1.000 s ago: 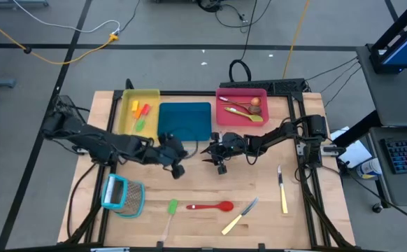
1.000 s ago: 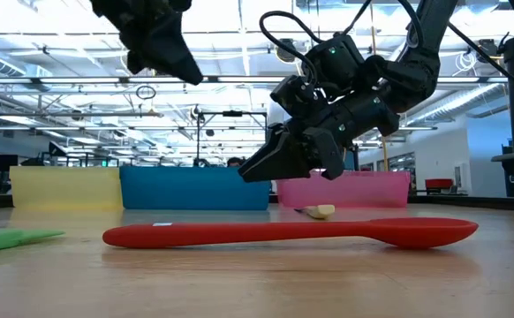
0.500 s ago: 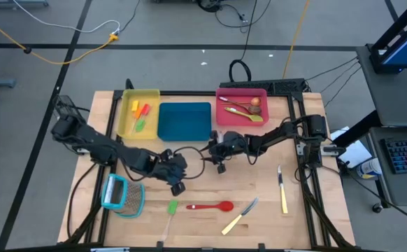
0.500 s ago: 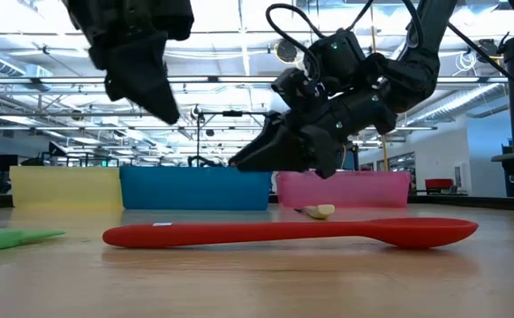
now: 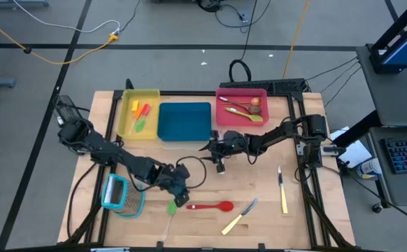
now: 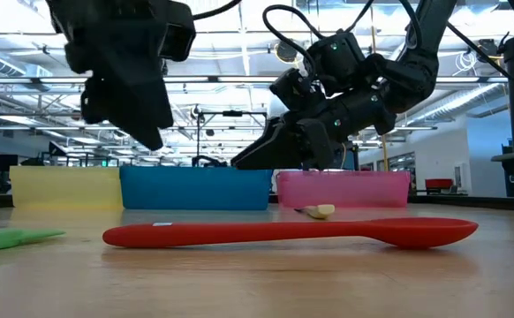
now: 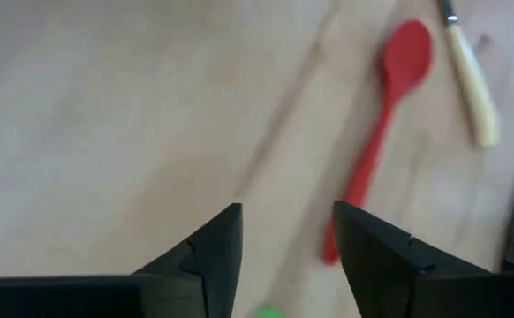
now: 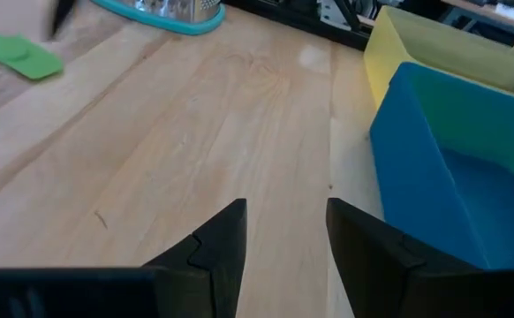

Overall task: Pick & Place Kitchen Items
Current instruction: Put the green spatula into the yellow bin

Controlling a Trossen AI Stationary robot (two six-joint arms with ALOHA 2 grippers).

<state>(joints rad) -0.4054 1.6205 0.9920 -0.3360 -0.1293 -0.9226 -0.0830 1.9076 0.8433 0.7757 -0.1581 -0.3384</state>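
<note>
A red spoon (image 5: pixel 210 206) lies flat on the table near its front edge, also in the low view (image 6: pixel 283 232) and the left wrist view (image 7: pixel 389 115). A green spatula (image 5: pixel 171 208) lies to its left and a cream-handled knife (image 5: pixel 238 217) to its right. My left gripper (image 5: pixel 182 198) hovers open just above and left of the spoon's handle end, nothing between its fingers (image 7: pixel 288 238). My right gripper (image 5: pixel 214 149) hangs open over the table's middle, beside the blue tray (image 8: pixel 451 177), fingers empty (image 8: pixel 285 230).
A yellow tray (image 5: pixel 139 112) with small spatulas, the blue tray (image 5: pixel 184 120) and a red tray (image 5: pixel 241 106) with spoons stand along the far edge. A light-blue grater (image 5: pixel 123 194) lies at the near left. A second knife (image 5: pixel 282 190) lies at the right.
My left gripper has moved from beside the blue tray toward the table's near edge and down, coming close to the red spoon's handle end, and it has opened on the way. The spoon and the other utensils have stayed where they were.
</note>
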